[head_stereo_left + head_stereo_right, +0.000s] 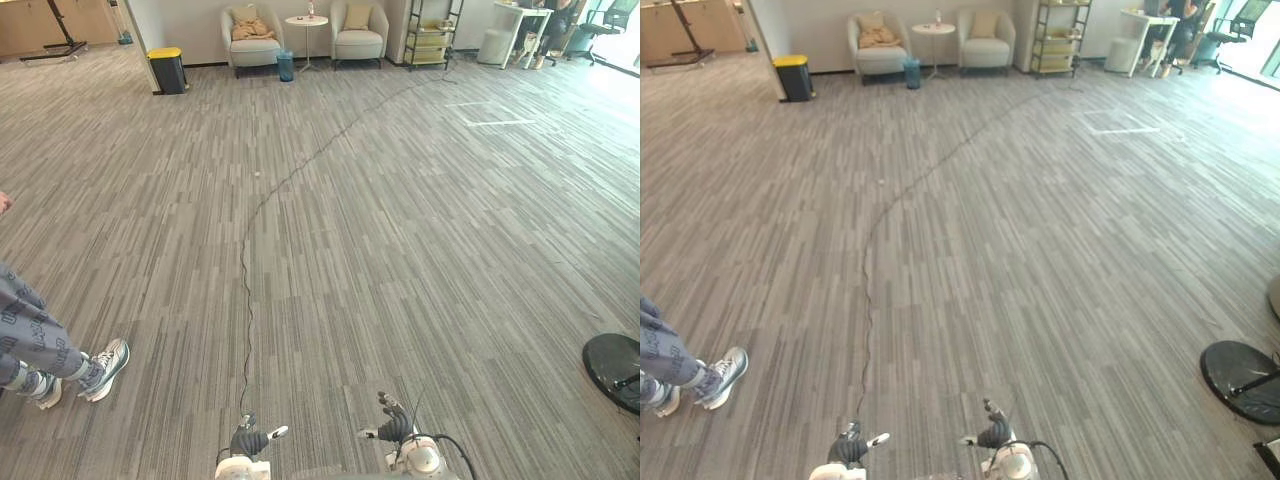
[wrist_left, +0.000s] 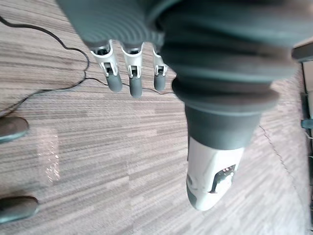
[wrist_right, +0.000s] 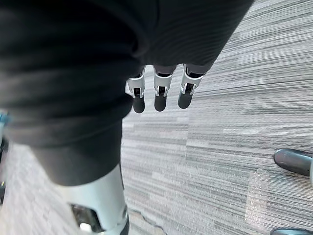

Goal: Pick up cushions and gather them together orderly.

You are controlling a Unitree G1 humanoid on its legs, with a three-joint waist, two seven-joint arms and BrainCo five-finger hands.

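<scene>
Two tan cushions lie far off across the carpet, one (image 1: 251, 27) on the left grey armchair (image 1: 254, 50) and one (image 1: 357, 17) on the right armchair (image 1: 359, 44). My left hand (image 1: 249, 441) and right hand (image 1: 394, 429) hang low at the near edge of the eye views, far from the chairs. Seen from the left wrist, the left hand's fingers (image 2: 130, 74) point slantwise down at the carpet and hold nothing. The right hand's fingers (image 3: 157, 94) are likewise straight and empty.
A person's legs and sneakers (image 1: 58, 365) stand close at my left. A round black base (image 1: 613, 368) sits at the near right. Far back are a yellow-lidded bin (image 1: 167, 70), a small blue bin (image 1: 285, 66), a round side table (image 1: 306, 21) and a shelf unit (image 1: 432, 32).
</scene>
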